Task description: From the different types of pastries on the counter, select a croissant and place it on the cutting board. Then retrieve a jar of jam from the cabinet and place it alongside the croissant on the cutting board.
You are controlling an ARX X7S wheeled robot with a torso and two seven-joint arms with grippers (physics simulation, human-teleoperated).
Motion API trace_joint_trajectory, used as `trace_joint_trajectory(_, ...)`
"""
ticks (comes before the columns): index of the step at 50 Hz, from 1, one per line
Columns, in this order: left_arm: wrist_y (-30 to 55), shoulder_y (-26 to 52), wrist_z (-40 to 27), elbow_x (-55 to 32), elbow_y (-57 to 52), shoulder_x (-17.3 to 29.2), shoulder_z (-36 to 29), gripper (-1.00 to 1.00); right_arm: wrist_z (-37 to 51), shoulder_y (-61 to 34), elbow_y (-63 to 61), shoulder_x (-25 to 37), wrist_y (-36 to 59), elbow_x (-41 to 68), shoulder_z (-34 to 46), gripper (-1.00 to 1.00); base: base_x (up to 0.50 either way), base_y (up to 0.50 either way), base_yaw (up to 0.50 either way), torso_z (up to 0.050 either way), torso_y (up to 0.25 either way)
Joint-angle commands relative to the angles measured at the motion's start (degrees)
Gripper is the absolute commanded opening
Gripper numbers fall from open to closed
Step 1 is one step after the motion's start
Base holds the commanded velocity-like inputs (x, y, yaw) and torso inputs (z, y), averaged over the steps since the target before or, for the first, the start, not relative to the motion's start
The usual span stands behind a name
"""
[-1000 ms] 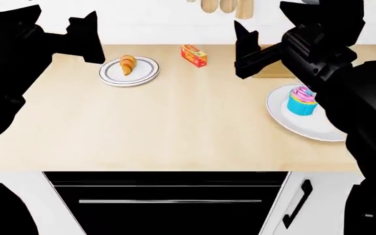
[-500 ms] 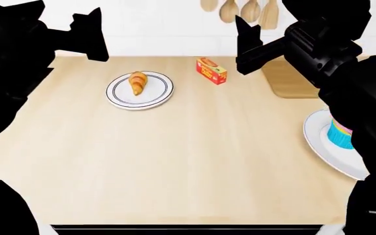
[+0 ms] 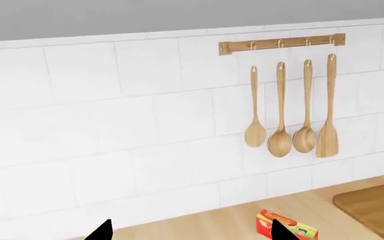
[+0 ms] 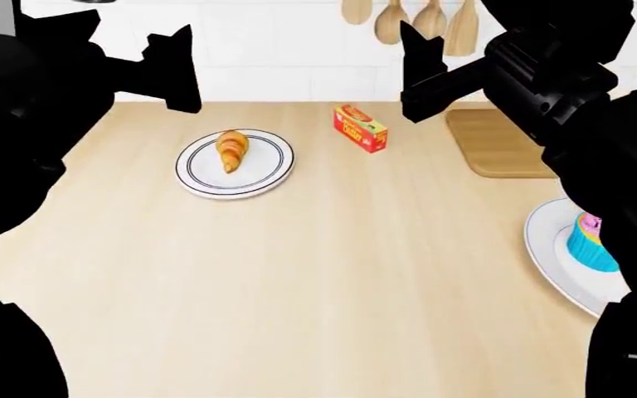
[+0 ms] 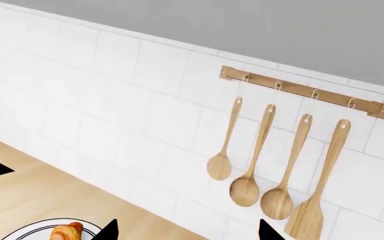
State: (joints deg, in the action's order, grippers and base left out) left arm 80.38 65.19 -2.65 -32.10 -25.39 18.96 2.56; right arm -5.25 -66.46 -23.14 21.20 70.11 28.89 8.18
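Note:
The croissant (image 4: pixel 231 149) lies on a white blue-rimmed plate (image 4: pixel 192 178) at the back left of the counter (image 4: pixel 330 265); it also shows at the edge of the right wrist view as the croissant (image 5: pixel 66 232). The cutting board (image 4: pixel 501 141) lies bare at the back right. The cupcake (image 4: pixel 593 240) stands on a second plate (image 4: pixel 540 249), partly behind my right arm. My left gripper (image 4: pixel 180 70) (image 3: pixel 190 232) hangs open above the counter, left of the croissant. My right gripper (image 4: pixel 413 75) (image 5: pixel 188 232) is open too, held high beside the board. The jar of jam and the cabinet are out of view.
A red and yellow box (image 4: pixel 361 128) stands between the croissant's plate and the board. Wooden spoons and a spatula (image 3: pixel 292 135) hang from a rail on the white tiled wall behind the counter.
The head view has moved in over the counter, so the oven front below has dropped out of sight. Both grippers stay raised and open. The croissant and cupcake remain on their plates.

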Motion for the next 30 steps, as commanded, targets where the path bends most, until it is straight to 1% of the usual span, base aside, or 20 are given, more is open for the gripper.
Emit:
trace_joint_trajectory(1, -0.48, 0.64, -0.25, 0.1, 2.5, -1.19, -3.13, 1.0, 0.17, -0.15, -0.26, 0.09, 0.33, 0.53, -0.19, 1.0, 0.15, 0.0, 0.0, 0.0, 0.0)
trace_joint_trajectory(12, -3.93, 1.29, 0.12, 1.36, 7.42, -2.31, -6.25, 1.0, 0.45, 0.24, -0.52, 0.28, 0.08, 0.83, -0.61, 1.0, 0.32, 0.0, 0.0, 0.0, 0.001)
trace_joint_trajectory(16, -2.71, 2.74, -0.02, 1.5, 9.95, -2.91, -7.7, 1.0, 0.62, 0.39, -0.58, 0.22, 0.43, 1.05, -0.67, 1.0, 0.0, 0.0, 0.0, 0.0, 0.0)
trace_joint_trajectory(18, -1.71, 4.46, 0.03, 2.18, 13.77, -3.17, -9.76, 1.0, 0.61, 0.42, -0.52, 0.2, 0.37, 1.07, -0.63, 1.0, 0.0, 0.0, 0.0, 0.0, 0.0)
trace_joint_trajectory(23, -4.21, 7.67, -0.35, 4.76, 22.09, -4.45, -12.84, 1.0, 0.62, 0.64, -0.42, 0.21, 0.16, 1.17, -0.5, 1.0, 0.0, 0.0, 0.0, 0.0, 0.0)
trace_joint_trajectory(30, -12.04, 12.87, 0.33, 9.08, 39.09, -7.0, -16.42, 1.0, 0.76, 1.34, -0.42, 0.27, -0.43, 1.25, -0.69, 1.0, 0.0, 0.0, 0.0, 0.0, 0.0)
